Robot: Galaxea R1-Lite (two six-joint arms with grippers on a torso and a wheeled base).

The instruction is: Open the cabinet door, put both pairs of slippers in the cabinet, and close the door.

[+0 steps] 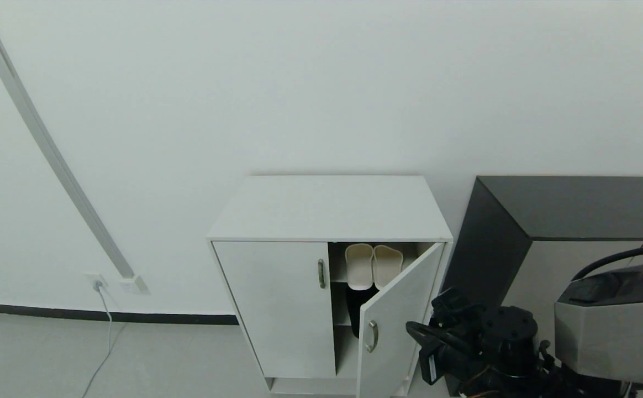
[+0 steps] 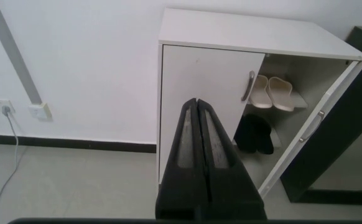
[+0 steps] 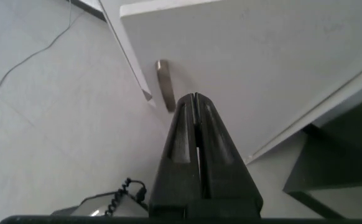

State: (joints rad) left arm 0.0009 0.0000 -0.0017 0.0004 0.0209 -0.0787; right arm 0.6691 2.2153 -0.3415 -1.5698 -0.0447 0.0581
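Observation:
The white cabinet (image 1: pixel 330 210) stands against the wall, its left door (image 1: pixel 272 304) closed and its right door (image 1: pixel 396 326) swung partly open. A pair of white slippers (image 1: pixel 373 265) lies on the upper shelf, and a black pair (image 1: pixel 357 307) sits on the shelf below. My right gripper (image 3: pixel 196 98) is shut on nothing, its tips close to the open door's metal handle (image 3: pixel 164 84) on the outer face. The right arm (image 1: pixel 465 340) hangs low, just right of that door. My left gripper (image 2: pixel 196 102) is shut and empty, held back in front of the closed left door (image 2: pixel 199 93).
A tall black unit (image 1: pixel 520 221) stands right beside the cabinet. On the left wall runs a slanted grey conduit (image 1: pixel 51 149), with a socket (image 1: pixel 96 282) and a cable trailing to the floor. Grey floor lies left of the cabinet.

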